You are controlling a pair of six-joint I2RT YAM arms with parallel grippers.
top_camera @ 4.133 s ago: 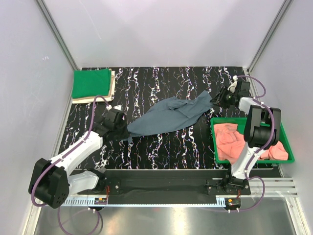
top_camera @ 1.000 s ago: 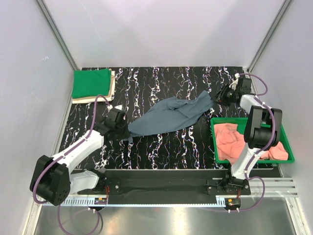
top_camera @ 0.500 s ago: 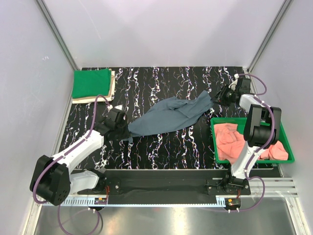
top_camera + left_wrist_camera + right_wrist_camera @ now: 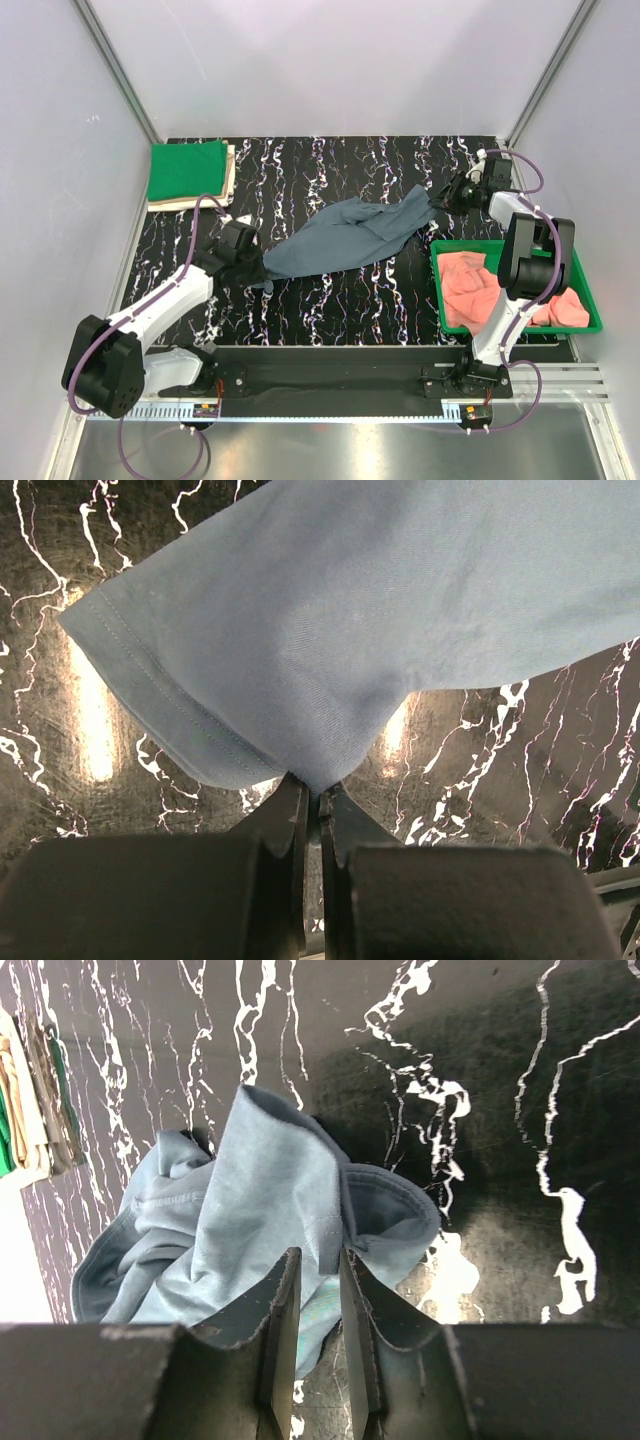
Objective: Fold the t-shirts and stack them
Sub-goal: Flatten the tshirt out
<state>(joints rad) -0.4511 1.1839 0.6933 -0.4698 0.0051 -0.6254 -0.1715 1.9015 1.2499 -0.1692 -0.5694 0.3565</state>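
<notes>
- Table (image 4: 330,300): black, white-veined top. All the work sat on it, with the two arm bases at the near edge.
- Blue-grey t-shirt (image 4: 345,238): lay crumpled across the middle of the table in a long diagonal band, from near-left to far-right. It was unfolded, creased and bunched toward the far-right end, with each end at a gripper.
- Green tray (image 4: 560,328): sat at the near right and held the salmon-pink t-shirts (image 4: 465,285) in a loose heap, not yet folded.
- Stack at the far-left corner: a folded green t-shirt (image 4: 187,170) lay on top of a beige t-shirt (image 4: 185,205), only an edge of which showed. Judged done.
- Left gripper (image 4: 262,268): jaws pressed together on a pinch of the blue-grey cloth just beside a stitched hem. The cloth rose taut from the pinch.
- Right gripper (image 4: 440,200): jaws narrow, part open around a ridge of cloth at the bunched far-right end. A curled edge lay just beside the fingers.
- Step in hand (judgement): spreading the blue-grey shirt flat. No fold was started.
- Next move (judgement): open the right gripper and close it again on the cloth. The right gripper sat at a bunched fold rather than a clean corner, so a slip or a re-grip seemed likely.
</notes>
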